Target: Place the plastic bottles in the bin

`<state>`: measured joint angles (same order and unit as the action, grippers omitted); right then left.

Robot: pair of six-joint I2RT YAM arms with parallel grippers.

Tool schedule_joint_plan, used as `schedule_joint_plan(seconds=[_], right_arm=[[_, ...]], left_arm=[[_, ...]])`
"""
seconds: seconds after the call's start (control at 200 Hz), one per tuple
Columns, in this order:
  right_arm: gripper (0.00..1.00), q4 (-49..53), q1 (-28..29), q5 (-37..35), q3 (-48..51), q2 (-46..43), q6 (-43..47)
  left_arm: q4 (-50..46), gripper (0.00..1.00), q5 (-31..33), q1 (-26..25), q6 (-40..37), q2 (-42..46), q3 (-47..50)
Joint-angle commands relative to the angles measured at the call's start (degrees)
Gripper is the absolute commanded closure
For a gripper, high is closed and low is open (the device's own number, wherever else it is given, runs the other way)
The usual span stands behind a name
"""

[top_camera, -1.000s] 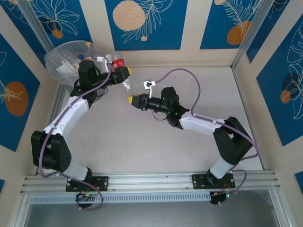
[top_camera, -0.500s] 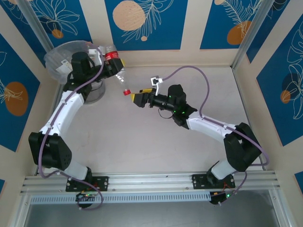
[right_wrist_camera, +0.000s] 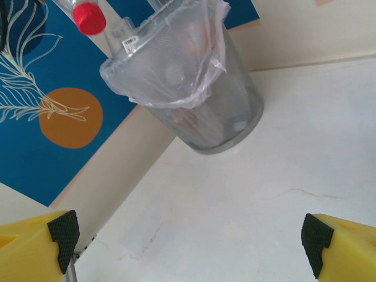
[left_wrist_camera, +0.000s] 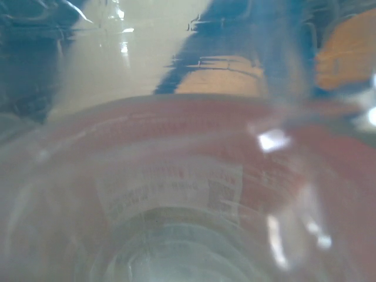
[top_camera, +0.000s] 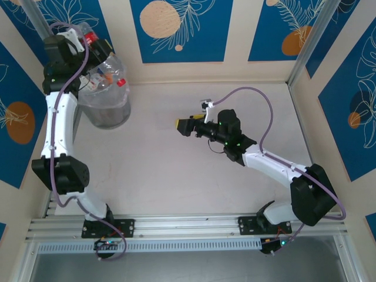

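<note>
The grey bin [top_camera: 108,108], lined with a clear bag, stands in the far left corner, and several plastic bottles [top_camera: 104,77] lie inside it. My left gripper [top_camera: 81,41] is raised over the bin's far left rim, shut on a clear plastic bottle with a red cap [top_camera: 90,39]. That bottle's red label [left_wrist_camera: 176,135] is pressed close to the left wrist camera. The right wrist view has the red cap [right_wrist_camera: 89,16] above the bin [right_wrist_camera: 232,120]. My right gripper [top_camera: 184,125] hovers open at mid-table, pointing toward the bin, with nothing between its yellow fingers [right_wrist_camera: 35,247].
Blue and cream wall panels [top_camera: 176,29] close in the table on the far, left and right sides. The bare white tabletop [top_camera: 176,170] stretches between the bin and my right gripper [right_wrist_camera: 188,235].
My left arm has swung up and to the left, carrying the red-capped bottle from beside the bin to above its far left rim. My right gripper has drifted slightly rightward.
</note>
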<state>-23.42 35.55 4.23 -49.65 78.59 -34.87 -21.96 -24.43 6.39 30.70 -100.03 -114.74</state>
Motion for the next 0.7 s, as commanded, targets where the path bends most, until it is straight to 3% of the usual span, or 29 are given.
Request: schedule_joint_plan(seconds=[0.0,0.24,0.485,0.54,0.65,0.695], right_arm=[[0.01,1.3,-0.1,-2.2,0.8,-1.8,0.8],[0.01,2.3,0.1,-2.7,1.0,-2.4,0.4],[0.01,2.7,0.2,-3.9,1.7,-2.9,0.6],[0.01,3.1,0.2,-4.0,1.4,-2.9,0.8],[0.01,4.1,0.2,-4.5,0.8,-3.1,1.9],[0.01,4.6,0.2,-5.0,0.6,-3.4,2.4]], left_arm=[[-6.2,0.39,6.7,1.0,-3.4,-4.1,-5.6],[-10.4,0.39,16.8,1.6,-9.3,-12.5,-16.9],[-15.3,0.37,18.2,2.3,-10.6,-18.1,-20.6],[-17.0,0.30,18.4,2.4,-10.1,-19.1,-21.6],[-22.2,0.05,19.4,2.4,-8.9,-20.5,-25.4],[-22.7,0.01,18.9,2.4,-8.9,-20.0,-26.1]])
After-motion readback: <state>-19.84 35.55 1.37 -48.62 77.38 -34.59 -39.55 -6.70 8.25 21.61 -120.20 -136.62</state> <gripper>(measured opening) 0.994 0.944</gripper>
